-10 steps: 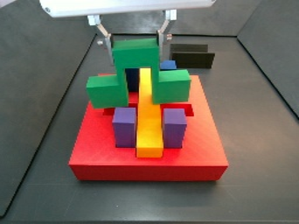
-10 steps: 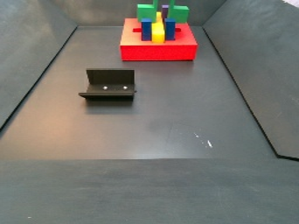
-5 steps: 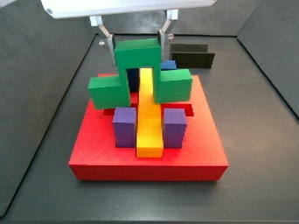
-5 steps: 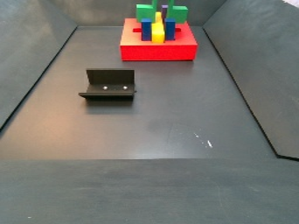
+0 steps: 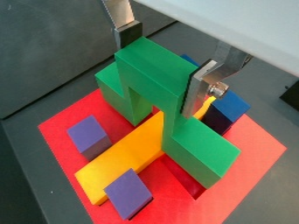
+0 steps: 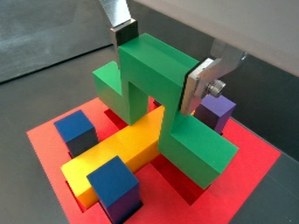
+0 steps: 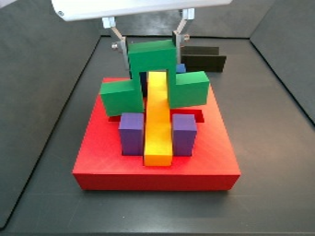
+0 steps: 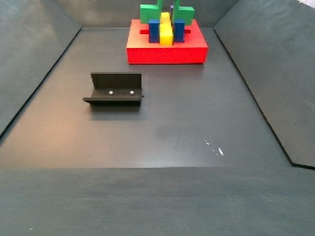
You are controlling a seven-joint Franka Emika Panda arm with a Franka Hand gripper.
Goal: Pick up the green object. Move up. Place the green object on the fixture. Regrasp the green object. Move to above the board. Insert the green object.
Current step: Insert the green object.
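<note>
We see the tool (image 7: 153, 37) at the upper centre of a side view, its silver fingers (image 5: 201, 86) clamped on the top of the green object (image 7: 151, 81). That object straddles the long yellow bar (image 7: 157, 120) on the red board (image 7: 110, 166), its two legs on either side of the bar. Two purple blocks (image 7: 132, 131) flank the bar nearer the camera. The fixture (image 8: 114, 89) sits well apart, left of centre in a side view.
</note>
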